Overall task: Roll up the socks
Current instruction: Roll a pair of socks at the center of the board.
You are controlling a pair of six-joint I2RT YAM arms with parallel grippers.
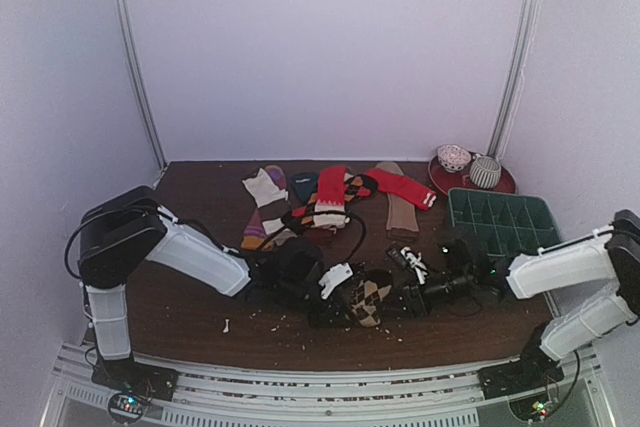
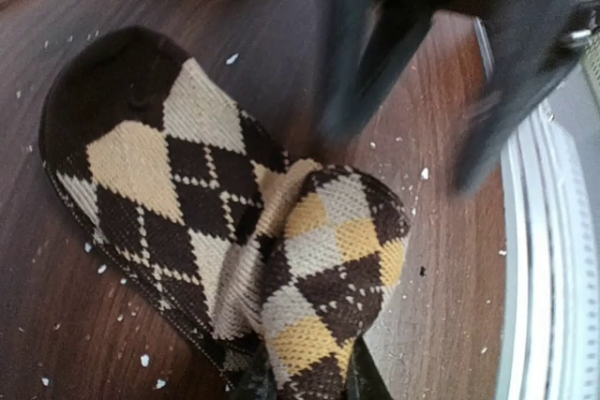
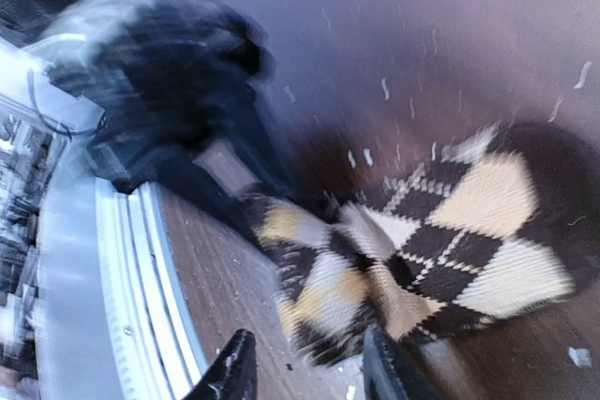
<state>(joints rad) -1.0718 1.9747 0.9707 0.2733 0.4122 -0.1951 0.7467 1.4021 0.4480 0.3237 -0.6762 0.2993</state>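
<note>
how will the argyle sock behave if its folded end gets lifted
Probably floppy: the argyle sock already folds over itself near the left gripper. Likely light and grippy knit, so it should drag on the wooden table rather than slide.

left arm [image 3: 169, 100] blurred, argyle sock [image 3: 441, 231] smeared

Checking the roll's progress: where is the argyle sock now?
Top view: argyle sock lies front-centre on the table, between left gripper, which pinches it, and right gripper.

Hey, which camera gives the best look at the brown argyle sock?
The left wrist view: the argyle sock fills the frame, its diamonds sharp. The right wrist view shows the sock blurred; the top view shows it only small.
</note>
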